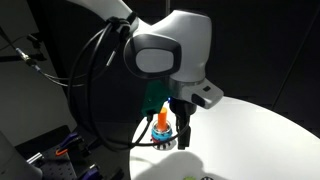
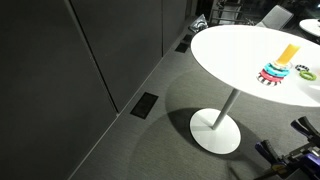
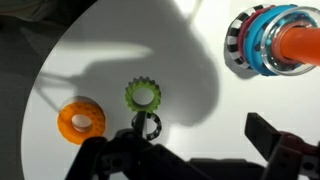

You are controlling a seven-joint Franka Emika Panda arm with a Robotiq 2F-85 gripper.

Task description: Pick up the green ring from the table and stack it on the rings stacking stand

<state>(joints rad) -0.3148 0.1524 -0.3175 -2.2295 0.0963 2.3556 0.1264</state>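
The green ring [image 3: 143,96], with a scalloped edge, lies flat on the white table [image 3: 200,70], just ahead of my left finger. It shows as a small green spot in an exterior view [image 2: 307,74]. The rings stacking stand [image 3: 275,40], with an orange peg and blue and red rings on it, is at the top right of the wrist view. It also shows in both exterior views [image 1: 163,126] [image 2: 279,68]. My gripper [image 3: 195,148] is open and empty, hovering over the table close beside the stand [image 1: 184,126].
An orange ring [image 3: 81,120] lies left of the green ring. A small dark ring [image 3: 148,126] lies right below the green ring, by my left finger. The round table [image 2: 230,50] stands on one pedestal. Dark wall panels stand behind it.
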